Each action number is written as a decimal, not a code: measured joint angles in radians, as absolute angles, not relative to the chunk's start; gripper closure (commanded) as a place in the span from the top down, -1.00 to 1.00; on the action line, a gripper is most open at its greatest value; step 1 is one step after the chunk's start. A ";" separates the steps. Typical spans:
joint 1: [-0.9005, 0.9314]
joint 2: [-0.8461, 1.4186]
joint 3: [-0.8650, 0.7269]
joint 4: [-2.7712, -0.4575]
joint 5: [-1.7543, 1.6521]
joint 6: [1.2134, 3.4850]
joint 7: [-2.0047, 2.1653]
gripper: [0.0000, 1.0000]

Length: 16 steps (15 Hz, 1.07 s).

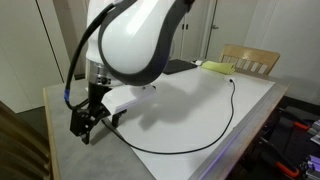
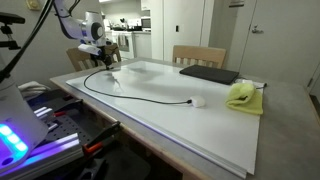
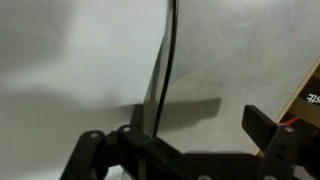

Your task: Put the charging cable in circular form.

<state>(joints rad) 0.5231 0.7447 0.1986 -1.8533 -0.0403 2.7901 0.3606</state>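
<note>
The charging cable (image 1: pixel 190 147) is a thin black cord lying on the white table in a wide open curve. In an exterior view it runs from a bend near the gripper to a small pale plug (image 2: pixel 197 101). My gripper (image 1: pixel 85 124) hangs low over the table at the cable's near end, also seen at the far corner as the gripper (image 2: pixel 101 57). In the wrist view the cable (image 3: pixel 170 50) runs straight away from the gripper (image 3: pixel 195 132) and passes close to the left finger. The jaws stand open and hold nothing.
A flat black pad (image 2: pixel 208 73) and a yellow-green cloth (image 2: pixel 243 95) lie near the plug end; both also show at the far side as the pad (image 1: pixel 180 66) and cloth (image 1: pixel 215 67). Wooden chairs (image 1: pixel 250 58) stand behind the table. The table edge (image 1: pixel 60 135) is close to the gripper.
</note>
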 measured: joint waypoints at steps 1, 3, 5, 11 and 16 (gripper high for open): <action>0.522 0.745 0.199 -1.854 -0.037 2.790 0.361 1.00; 0.519 0.745 0.199 -1.854 -0.028 2.791 0.361 1.00; 0.517 0.744 0.199 -1.856 -0.020 2.795 0.361 1.00; 0.515 0.744 0.199 -1.866 0.007 2.820 0.361 1.00; 0.508 0.744 0.205 -1.867 0.017 2.825 0.360 1.00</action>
